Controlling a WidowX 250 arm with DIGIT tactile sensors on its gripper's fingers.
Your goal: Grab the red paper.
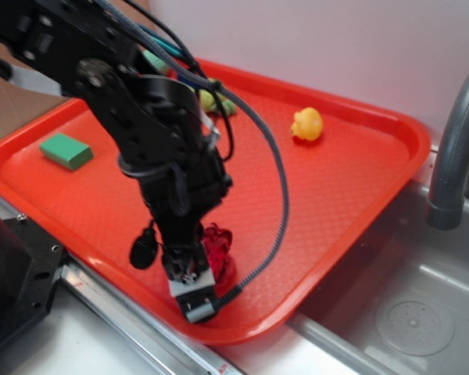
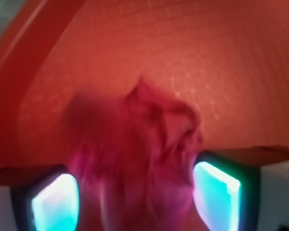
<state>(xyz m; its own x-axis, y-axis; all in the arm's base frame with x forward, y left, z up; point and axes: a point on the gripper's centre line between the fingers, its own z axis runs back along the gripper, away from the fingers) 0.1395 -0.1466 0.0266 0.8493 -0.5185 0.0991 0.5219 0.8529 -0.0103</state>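
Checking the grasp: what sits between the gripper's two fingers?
The red paper fills the gap between the fingers of the gripper, shown in the wrist view.

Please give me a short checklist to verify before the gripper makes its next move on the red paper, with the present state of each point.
1. Red paper lies between the two fingers: ok, the wrist view shows one finger on each side of it.
2. Gripper is low enough at the paper: ok, it stands right at the wad on the red tray.
3. Fingers already press the paper firmly: cannot tell, the wrist view is blurred.
4. No other thing between the fingers: ok, only the paper shows there.
5. Yellow rubber duck and green block are out of the way: ok, both lie far off.
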